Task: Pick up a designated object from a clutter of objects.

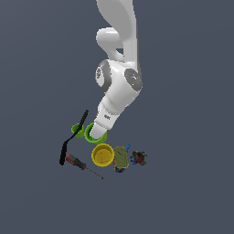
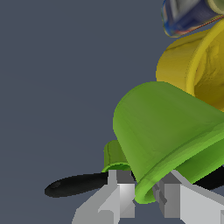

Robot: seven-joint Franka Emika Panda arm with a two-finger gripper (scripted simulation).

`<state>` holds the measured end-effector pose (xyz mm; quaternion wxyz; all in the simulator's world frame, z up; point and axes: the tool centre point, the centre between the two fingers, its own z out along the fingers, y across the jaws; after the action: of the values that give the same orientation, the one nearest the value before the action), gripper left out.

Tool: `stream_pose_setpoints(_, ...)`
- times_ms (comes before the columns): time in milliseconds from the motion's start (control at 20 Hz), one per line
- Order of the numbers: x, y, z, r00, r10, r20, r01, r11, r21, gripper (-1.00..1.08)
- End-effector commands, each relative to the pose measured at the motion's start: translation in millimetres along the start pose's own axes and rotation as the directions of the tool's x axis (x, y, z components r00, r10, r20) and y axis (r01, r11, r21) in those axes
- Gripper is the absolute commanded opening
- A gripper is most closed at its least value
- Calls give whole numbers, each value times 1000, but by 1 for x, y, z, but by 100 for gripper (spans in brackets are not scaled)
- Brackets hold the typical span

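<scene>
Now the tool (image 2: 143, 192) has its two fingers (image 2: 120, 190) on either side of the flared rim of the lime-green cup (image 2: 166, 131), probably clamped on it, though contact is hard to confirm. This cup sits near the bench's middle, close to the yellow cup (image 2: 192, 65) and the small green cup (image 2: 114, 155). A thin rim hold may slip, or the lift may knock these neighbours.

The large cup (image 1: 97, 135) sits just beside the small cup (image 1: 77, 131), which lies toward the exterior view's left. The curved strip (image 1: 73, 137) runs past the small cup on that same side. Below them in the exterior view lie 4 things in a row: screwdriver (image 1: 76, 162), second large cup (image 1: 102, 155), can (image 1: 120, 158), toy (image 1: 138, 158). The gripper (image 2: 142, 186) straddles the large cup's rim (image 2: 146, 192).
</scene>
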<state>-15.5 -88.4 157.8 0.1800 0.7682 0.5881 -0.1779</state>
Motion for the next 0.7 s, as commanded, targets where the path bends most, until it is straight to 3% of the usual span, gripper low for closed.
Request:
stream_pose_setpoints(0,4,-10,-29,1000,-1,-1,1,1000,-4,-100)
stream_pose_setpoints(650,20,-65,-177,1000,-3,-3,3,1000,-3,-100)
